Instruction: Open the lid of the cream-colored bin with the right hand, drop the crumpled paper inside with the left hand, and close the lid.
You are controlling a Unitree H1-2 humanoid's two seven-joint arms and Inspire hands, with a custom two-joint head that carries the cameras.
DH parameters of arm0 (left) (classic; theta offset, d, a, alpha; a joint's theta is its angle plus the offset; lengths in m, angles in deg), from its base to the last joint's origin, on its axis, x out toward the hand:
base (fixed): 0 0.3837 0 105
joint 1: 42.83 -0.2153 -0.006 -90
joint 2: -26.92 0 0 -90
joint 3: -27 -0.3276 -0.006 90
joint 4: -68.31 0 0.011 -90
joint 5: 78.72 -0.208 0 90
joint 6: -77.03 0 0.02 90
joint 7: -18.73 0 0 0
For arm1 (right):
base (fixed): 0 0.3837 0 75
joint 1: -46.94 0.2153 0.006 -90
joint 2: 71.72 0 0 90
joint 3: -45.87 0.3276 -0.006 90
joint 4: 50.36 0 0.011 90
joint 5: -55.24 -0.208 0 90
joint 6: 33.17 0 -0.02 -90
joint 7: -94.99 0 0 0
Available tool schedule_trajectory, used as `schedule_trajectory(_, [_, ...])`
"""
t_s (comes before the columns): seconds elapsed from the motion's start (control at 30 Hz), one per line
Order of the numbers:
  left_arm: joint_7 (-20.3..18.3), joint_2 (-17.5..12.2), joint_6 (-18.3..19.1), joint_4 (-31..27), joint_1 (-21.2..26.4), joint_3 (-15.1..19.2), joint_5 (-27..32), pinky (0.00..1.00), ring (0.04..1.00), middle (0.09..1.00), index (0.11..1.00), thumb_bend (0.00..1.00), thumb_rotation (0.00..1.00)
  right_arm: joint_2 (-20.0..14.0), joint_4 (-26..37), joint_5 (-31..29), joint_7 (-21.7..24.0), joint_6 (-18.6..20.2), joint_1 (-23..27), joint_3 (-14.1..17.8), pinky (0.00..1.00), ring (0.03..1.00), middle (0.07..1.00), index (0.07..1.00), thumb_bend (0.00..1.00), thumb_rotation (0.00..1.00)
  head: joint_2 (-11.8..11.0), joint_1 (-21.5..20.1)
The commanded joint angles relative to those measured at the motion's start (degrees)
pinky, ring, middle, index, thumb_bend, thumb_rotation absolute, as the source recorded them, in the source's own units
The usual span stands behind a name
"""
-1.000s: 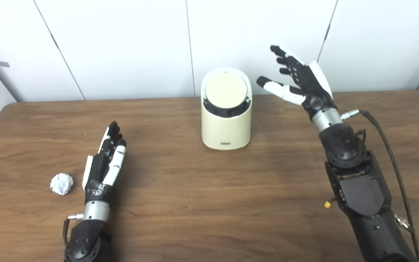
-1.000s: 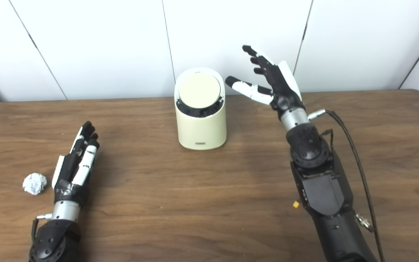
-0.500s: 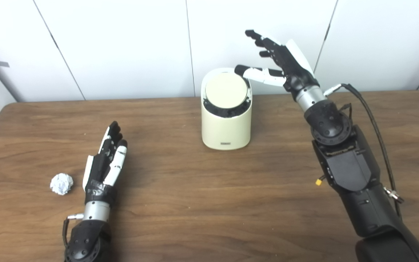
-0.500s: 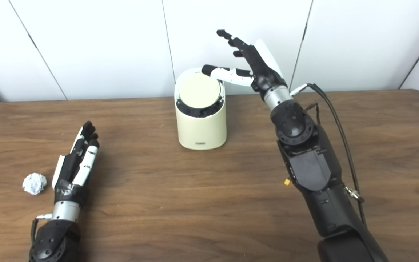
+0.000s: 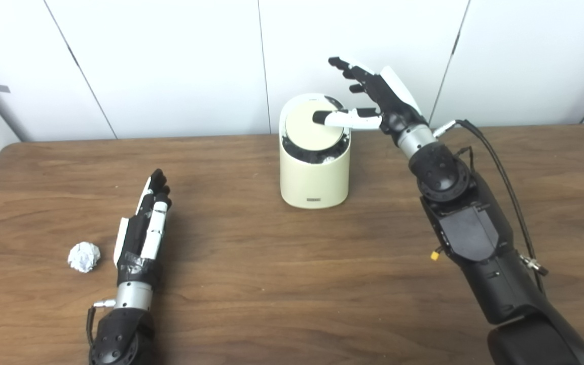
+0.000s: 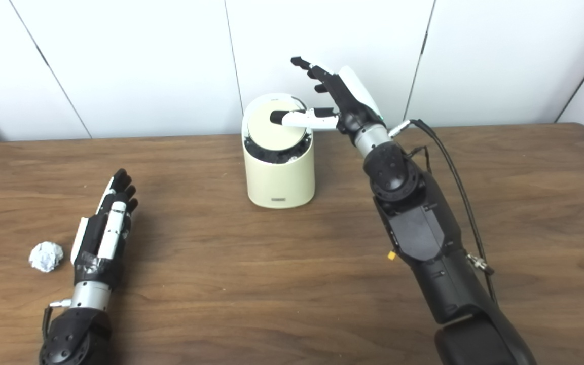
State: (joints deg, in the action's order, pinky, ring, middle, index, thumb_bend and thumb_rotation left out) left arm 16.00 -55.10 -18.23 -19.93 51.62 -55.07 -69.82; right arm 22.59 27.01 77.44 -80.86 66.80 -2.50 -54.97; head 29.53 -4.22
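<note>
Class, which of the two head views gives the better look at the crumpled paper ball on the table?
The left eye view: the crumpled paper ball sits farther from the picture's edge, clear of the left hand. The right eye view shows the same ball whole and unblocked, only nearer the left edge, so the gain is slight.

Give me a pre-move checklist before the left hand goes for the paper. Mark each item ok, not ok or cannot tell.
1. Right hand at the cream-colored bin: ok, its thumb lies on the lid.
2. Lid opened far enough for a drop: not ok, only a dark gap shows along its near edge.
3. Left hand free: ok, open, raised above the table.
4. Crumpled paper reachable: ok, beside the left hand, apart from it.
5. Bin upright: ok.
6. Room inside the bin: cannot tell.
</note>
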Motion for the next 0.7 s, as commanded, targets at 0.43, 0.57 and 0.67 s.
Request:
schedule_trajectory(0.43, [-0.4, 0.0, -1.4, -0.8, -0.6, -0.3, 0.0, 1.00, 1.000, 1.000, 1.000, 0.22, 0.77, 0.2, -1.5, 5.4, -1.5, -3.6, 4.5, -2.1, 0.84, 0.902, 0.897, 0.867, 0.91, 0.45, 0.2, 0.3])
schedule_trajectory(0.57, [-0.3, 0.2, -0.6, -1.9, -0.9, -0.2, 0.2, 1.00, 1.000, 1.000, 1.000, 0.20, 0.77, 0.8, -1.0, 4.8, -1.1, -1.4, 4.5, -1.3, 0.85, 0.912, 0.908, 0.875, 0.84, 0.39, 0.5, 0.0])
schedule_trajectory(0.67, [-0.3, 0.2, -0.9, -1.8, -0.8, -0.2, 0.2, 1.00, 1.000, 1.000, 1.000, 0.20, 0.76, 1.0, -0.8, 4.8, -1.1, -0.8, 4.5, -0.9, 0.85, 0.915, 0.913, 0.878, 0.81, 0.38, 0.5, 0.0])
